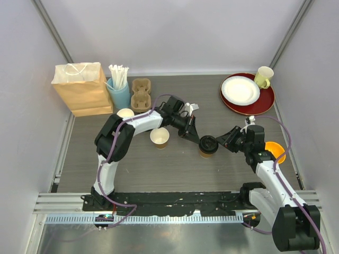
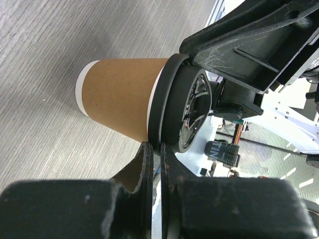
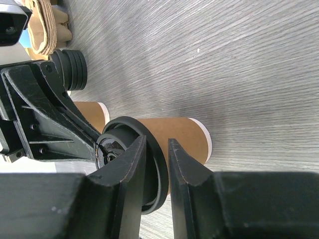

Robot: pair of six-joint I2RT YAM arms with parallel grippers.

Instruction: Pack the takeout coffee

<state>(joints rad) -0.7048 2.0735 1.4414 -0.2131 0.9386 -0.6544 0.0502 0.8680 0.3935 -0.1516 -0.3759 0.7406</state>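
Takeout coffee cup (image 2: 119, 94), black lid (image 2: 167, 99) on: L gripper (image 2: 155, 147) fingers all but shut, tips at lid rim. R gripper (image 3: 157, 141) pinches rim frm opposite side. Cup stands mid table (image 1: 159, 169); 2nd cup (image 1: 159, 136), no lid, nr L arm.

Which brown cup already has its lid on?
The centre cup, between left end effector and right end effector: it wears a black lid; the open cup sits to its left.
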